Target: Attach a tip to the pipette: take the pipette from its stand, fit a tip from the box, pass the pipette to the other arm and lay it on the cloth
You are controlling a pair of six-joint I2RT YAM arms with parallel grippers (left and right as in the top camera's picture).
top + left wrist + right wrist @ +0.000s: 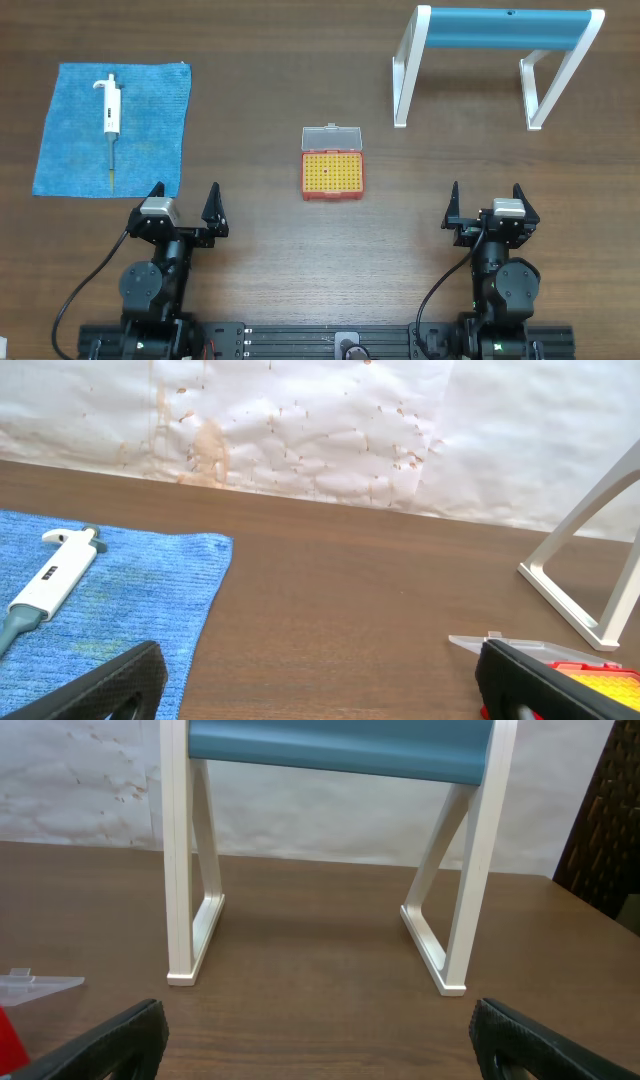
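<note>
Looking at the upper left of the frame, you find the pipette [109, 112] lying on the blue cloth [155, 130] (tip fitted), while the left gripper [186, 192] and right gripper [486, 192] rest near the bottom edge, fingers spread wide, holding nothing.

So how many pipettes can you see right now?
1. The pipette lies on the blue cloth, far left; the stand, far right, holds none.

Pipette [50, 582] lower end cut off; tip box [605, 673] partly hidden.

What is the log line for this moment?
pipette: lying on cloth | tip box: open | left gripper: open | right gripper: open
</note>
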